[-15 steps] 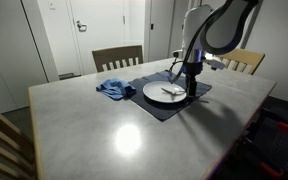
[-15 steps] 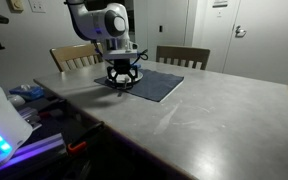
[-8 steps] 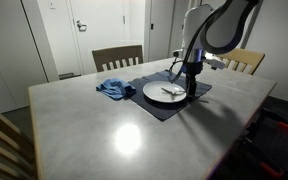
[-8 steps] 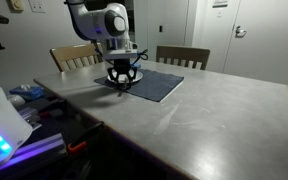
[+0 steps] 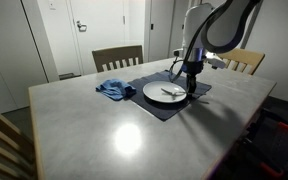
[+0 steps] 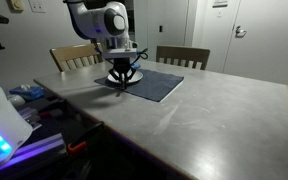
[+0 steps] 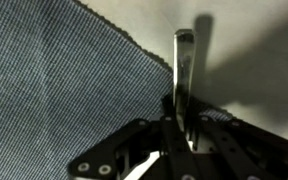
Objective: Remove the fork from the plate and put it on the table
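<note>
**Grasp at the plate.** The end effector [image 5: 191, 89] stands lowered at the edge of the plate [image 5: 156, 92]. Its jaws are still part open around the handle of the fork [image 7: 182, 70], which shows in the wrist view as a thin metal strip running between them. The fork lies on the plate. The plate sits on a dark navy placemat [image 5: 167, 110] on the pale grey table [image 5: 94, 135]. A crumpled blue cloth [image 5: 114, 89] lies just beside the placemat.
</note>
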You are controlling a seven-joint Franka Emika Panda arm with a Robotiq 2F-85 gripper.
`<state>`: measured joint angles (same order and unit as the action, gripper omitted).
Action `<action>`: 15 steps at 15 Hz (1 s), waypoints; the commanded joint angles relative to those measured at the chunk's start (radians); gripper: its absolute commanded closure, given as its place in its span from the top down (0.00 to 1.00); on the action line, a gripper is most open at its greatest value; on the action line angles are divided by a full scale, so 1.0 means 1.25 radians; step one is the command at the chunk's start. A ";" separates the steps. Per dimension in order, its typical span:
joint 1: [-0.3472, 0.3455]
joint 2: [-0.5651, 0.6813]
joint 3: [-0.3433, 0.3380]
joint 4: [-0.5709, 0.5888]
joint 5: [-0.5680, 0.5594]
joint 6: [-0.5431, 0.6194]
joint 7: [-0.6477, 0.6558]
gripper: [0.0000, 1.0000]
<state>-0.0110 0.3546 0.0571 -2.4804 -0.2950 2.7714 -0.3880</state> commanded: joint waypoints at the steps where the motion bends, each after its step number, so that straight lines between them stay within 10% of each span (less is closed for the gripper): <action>1: 0.005 -0.029 -0.012 -0.019 -0.007 -0.021 0.013 0.19; 7: 0.012 -0.048 -0.020 -0.038 -0.012 -0.033 0.034 0.71; 11: 0.020 -0.073 -0.026 -0.059 -0.020 -0.041 0.054 0.78; 15: 0.019 -0.075 -0.020 -0.063 -0.017 -0.040 0.052 0.62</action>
<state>0.0017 0.2885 0.0396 -2.5361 -0.3057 2.7388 -0.3325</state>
